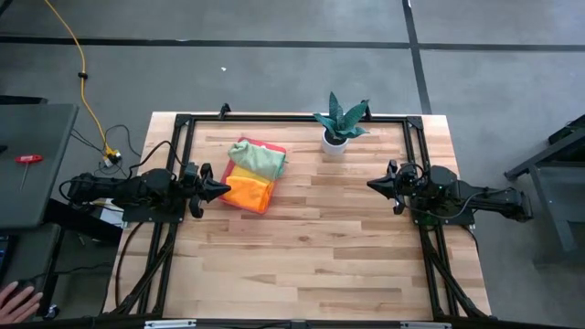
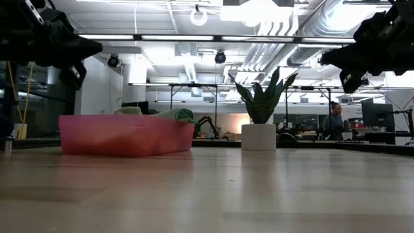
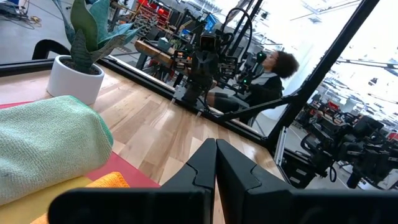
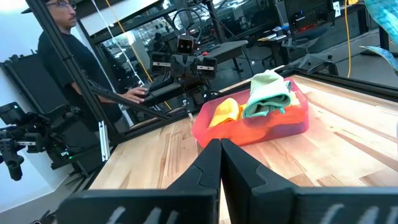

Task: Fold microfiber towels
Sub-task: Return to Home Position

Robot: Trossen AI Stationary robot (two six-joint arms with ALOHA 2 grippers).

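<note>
Pale green microfiber towel (image 1: 259,159) lies folded atop seemingly yellow and orange towels (image 1: 247,192) in the rigid pink rectangular plastic tray (image 2: 126,136), left gripper (image 1: 219,189) just beside it, right gripper (image 1: 373,185) well apart, both with fingers pressed together.

You had your left gripper (image 3: 216,150) with fingers pressed together, pale green towel (image 3: 50,143) lay heaped over an orange towel (image 3: 107,182), potted snake plant (image 3: 73,78) stood beyond on the wooden table (image 3: 155,124), seated person (image 3: 270,78) behind.

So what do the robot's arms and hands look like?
The left arm and right arm are black, jointed, with black cables looping near their bases. The left hand and right hand each have two black fingers tapering to a point. Pale slanted markings show on the right hand.
</note>
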